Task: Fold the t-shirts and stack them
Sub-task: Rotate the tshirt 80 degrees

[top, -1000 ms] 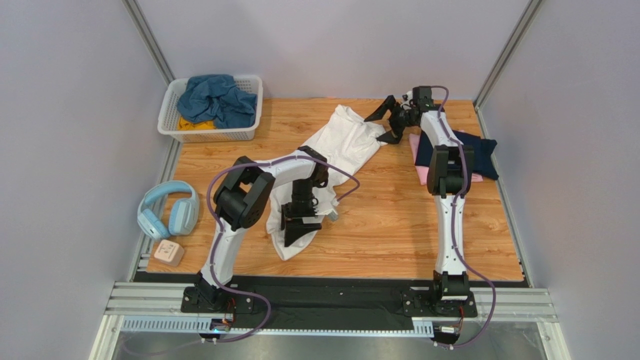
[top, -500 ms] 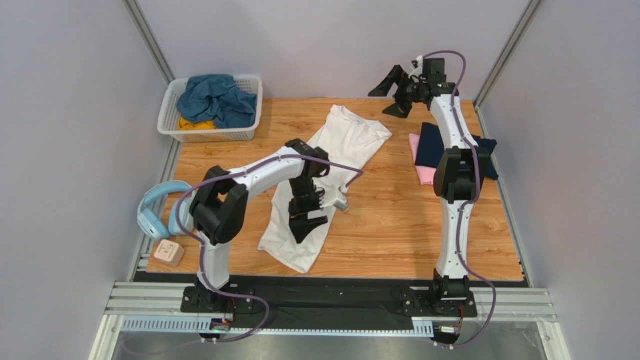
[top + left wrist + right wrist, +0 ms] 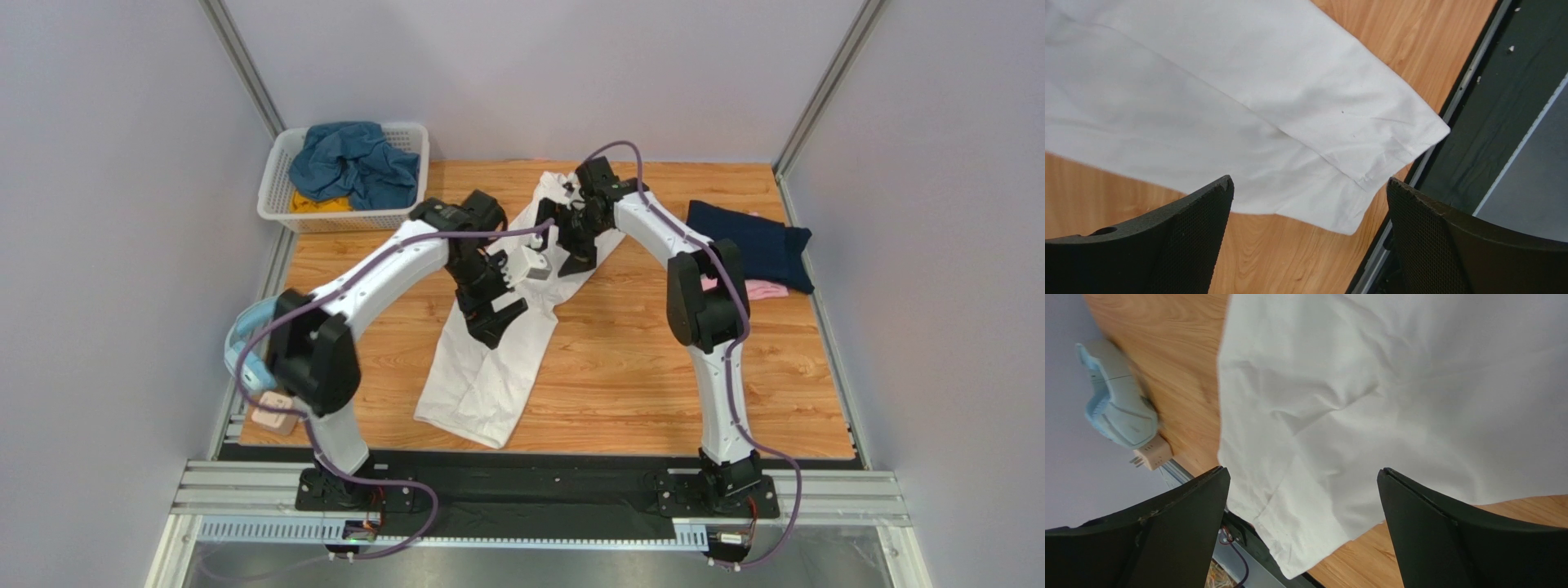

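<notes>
Both my grippers are hovering over the white t-shirt [image 3: 485,374], which is lying flat in a long diagonal strip to the right of the basket [image 3: 356,221]. Left gripper [image 3: 1309,184]: fingers spread wide, holding nothing. Right gripper [image 3: 1303,473]: likewise spread, empty. Teal-blue t-shirt [image 3: 353,159] is sitting inside the basket; navy t-shirt [image 3: 748,243] is lying far right of it.

wood-grain tabletop [image 3: 638,355] spreads under and all round the left gripper [image 3: 497,326]. pale grey walls [image 3: 540,74] rise beyond it and off to either side, metal posts [image 3: 248,74] in the far corners. on its near side, a black strip [image 3: 540,472], then an aluminium rail [image 3: 540,505]. light is soft and even.
</notes>
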`<action>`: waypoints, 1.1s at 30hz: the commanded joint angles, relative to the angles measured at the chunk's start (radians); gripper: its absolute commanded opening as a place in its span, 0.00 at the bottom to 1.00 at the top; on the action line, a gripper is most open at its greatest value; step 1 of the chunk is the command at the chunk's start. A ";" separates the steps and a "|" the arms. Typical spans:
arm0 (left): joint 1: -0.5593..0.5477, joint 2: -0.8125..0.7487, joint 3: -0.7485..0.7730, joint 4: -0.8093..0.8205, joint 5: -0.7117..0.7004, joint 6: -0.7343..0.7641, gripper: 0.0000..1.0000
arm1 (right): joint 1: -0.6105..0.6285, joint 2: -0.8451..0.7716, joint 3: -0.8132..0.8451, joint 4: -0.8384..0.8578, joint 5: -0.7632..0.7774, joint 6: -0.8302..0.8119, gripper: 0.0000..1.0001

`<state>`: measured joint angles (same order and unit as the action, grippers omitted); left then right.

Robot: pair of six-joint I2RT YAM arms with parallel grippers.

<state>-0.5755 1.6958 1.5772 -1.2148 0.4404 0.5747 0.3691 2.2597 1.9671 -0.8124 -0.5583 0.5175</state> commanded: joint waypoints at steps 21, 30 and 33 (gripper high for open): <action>-0.038 0.401 -0.006 0.057 -0.112 0.033 1.00 | -0.143 0.118 -0.011 -0.008 0.044 -0.002 1.00; -0.116 0.409 -0.037 0.029 -0.105 0.059 1.00 | -0.245 0.280 0.232 -0.062 -0.038 -0.004 1.00; -0.147 0.418 -0.028 0.012 -0.086 0.062 1.00 | -0.246 0.340 0.318 -0.082 -0.068 0.004 1.00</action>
<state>-0.6823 2.0945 1.5738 -1.1618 0.2932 0.6083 0.1291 2.5050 2.1811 -0.9051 -0.6670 0.5529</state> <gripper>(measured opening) 0.993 0.998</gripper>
